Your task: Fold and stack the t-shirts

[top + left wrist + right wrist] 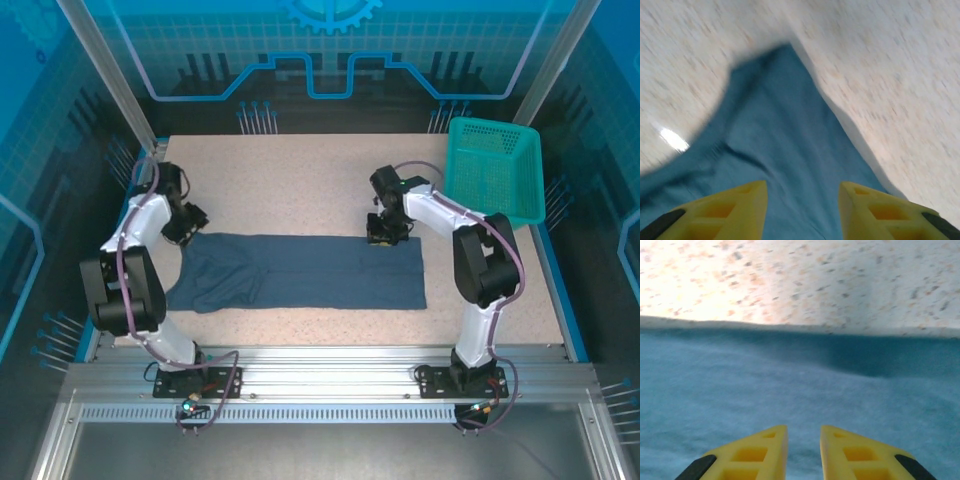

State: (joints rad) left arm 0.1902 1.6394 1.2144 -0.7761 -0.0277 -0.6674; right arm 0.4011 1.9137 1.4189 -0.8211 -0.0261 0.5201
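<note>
Seems partway through folding one t-shirt (300,272), flattened into a long band on the counter (300,190), left pincer (802,190) about half open, right pincer (804,432) narrowly parted, cross-folds and stacking undone.

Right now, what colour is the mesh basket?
Teal basket, best seen in the top external view.

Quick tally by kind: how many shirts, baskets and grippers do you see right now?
T-shirts: 1, the dark slate-blue t-shirt
Baskets: 1, the teal basket
Grippers: 2, the left gripper and the right gripper
Total: 4
</note>
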